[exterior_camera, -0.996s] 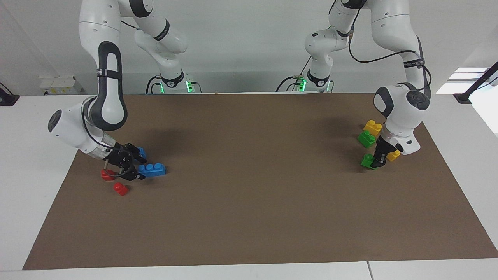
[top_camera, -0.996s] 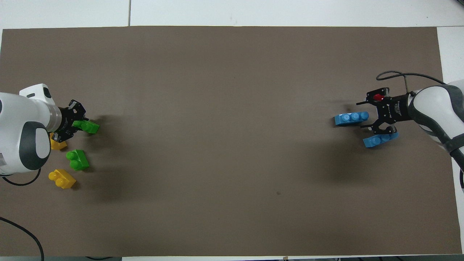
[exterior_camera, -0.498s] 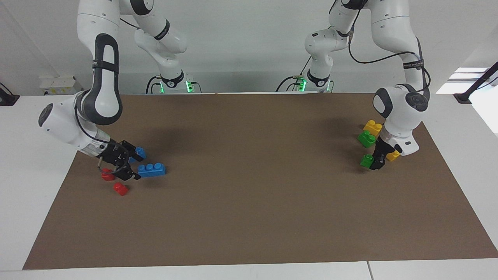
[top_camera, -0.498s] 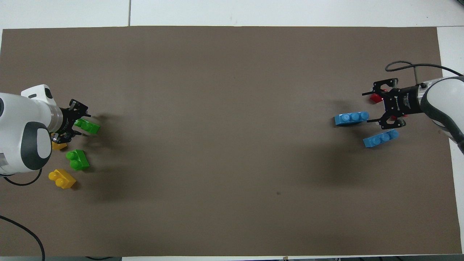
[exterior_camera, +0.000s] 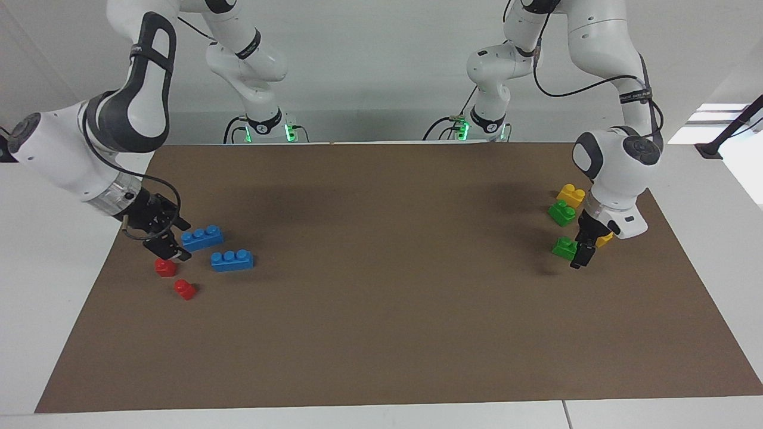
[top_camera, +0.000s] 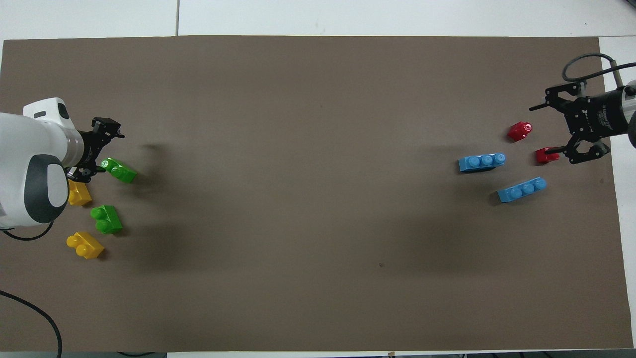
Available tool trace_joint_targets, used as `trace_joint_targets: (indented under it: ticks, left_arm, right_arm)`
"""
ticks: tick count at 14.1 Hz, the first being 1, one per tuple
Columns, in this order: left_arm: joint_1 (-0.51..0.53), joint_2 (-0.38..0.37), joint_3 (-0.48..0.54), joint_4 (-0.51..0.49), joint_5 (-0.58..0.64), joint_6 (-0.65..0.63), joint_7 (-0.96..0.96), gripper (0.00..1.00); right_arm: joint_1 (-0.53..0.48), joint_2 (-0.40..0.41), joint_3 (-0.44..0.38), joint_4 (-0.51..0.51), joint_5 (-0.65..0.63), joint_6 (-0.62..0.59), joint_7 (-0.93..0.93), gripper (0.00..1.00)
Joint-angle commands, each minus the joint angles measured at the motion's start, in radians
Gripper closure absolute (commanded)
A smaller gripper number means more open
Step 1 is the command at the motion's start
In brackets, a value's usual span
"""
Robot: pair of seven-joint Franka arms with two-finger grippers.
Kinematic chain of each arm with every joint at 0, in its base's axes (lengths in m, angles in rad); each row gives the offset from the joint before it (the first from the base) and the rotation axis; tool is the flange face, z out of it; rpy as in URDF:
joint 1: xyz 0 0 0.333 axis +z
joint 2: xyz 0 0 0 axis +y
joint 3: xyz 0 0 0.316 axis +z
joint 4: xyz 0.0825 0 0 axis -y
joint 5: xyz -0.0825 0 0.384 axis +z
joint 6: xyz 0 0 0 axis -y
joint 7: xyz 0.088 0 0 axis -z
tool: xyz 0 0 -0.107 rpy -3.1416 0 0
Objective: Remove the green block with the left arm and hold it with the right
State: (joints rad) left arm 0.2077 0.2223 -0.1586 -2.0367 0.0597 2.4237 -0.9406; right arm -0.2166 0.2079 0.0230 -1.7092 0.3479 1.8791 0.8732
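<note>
**Lying free on the mat, green block beside opened left gripper**

Resting on the brown mat [exterior_camera: 381,333] at the left arm's end of the table, the green block [exterior_camera: 563,247] [top_camera: 119,170] sits loose, held by neither gripper; the left gripper [exterior_camera: 583,253] [top_camera: 94,151] hangs just beside it with its fingers spread apart and nothing between them, one finger over the block's edge in the overhead view; whether that finger touches the block cannot be told. A second green block [exterior_camera: 561,212] [top_camera: 106,219] lies nearer to the robots than the first, apart from it; a yellow brick [exterior_camera: 570,194] [top_camera: 85,244] lies nearer still, and another yellow brick [exterior_camera: 604,239] [top_camera: 78,193] shows partly under the left wrist.

At the right arm's end, the right gripper [exterior_camera: 160,233] [top_camera: 564,127] is raised over the mat's edge, its fingers wide and empty; one red piece [exterior_camera: 166,267] [top_camera: 546,155] lies close by one of its fingertips, the other red piece [exterior_camera: 185,289] [top_camera: 519,131] farther from the robots; two blue bricks, one [exterior_camera: 202,237] [top_camera: 521,189] nearer to the robots and one [exterior_camera: 232,260] [top_camera: 481,162] farther, lie toward the table's middle from the red pieces.
</note>
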Motion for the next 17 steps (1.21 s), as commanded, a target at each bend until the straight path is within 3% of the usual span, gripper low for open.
trace_joint_targets:
  ticks: [1, 3, 5, 11, 14, 17]
  left_arm:
    - [-0.030, -0.008, 0.010, 0.088, 0.037, -0.109, 0.095, 0.00]
    - [-0.031, -0.018, 0.005, 0.145, 0.119, -0.188, 0.143, 0.00]
    - [-0.063, -0.021, 0.005, 0.205, 0.163, -0.271, 0.234, 0.00]
    - [-0.085, -0.069, 0.004, 0.282, 0.166, -0.454, 0.593, 0.00]
    - [-0.085, -0.126, -0.002, 0.280, 0.155, -0.546, 0.729, 0.00]
    - [-0.085, -0.175, -0.007, 0.279, 0.105, -0.629, 0.749, 0.00]
  right_arm:
    - [0.002, -0.065, 0.020, 0.019, -0.040, -0.067, -0.066, 0.00]
    - [0.017, -0.120, 0.022, 0.019, -0.056, -0.119, -0.173, 0.00]
    - [0.061, -0.179, 0.022, 0.019, -0.162, -0.176, -0.291, 0.00]
    - [0.083, -0.254, 0.022, 0.019, -0.245, -0.255, -0.710, 0.00]
    - [0.095, -0.252, 0.031, 0.025, -0.308, -0.258, -0.770, 0.00]
    - [0.102, -0.254, 0.035, 0.022, -0.357, -0.239, -0.773, 0.00]
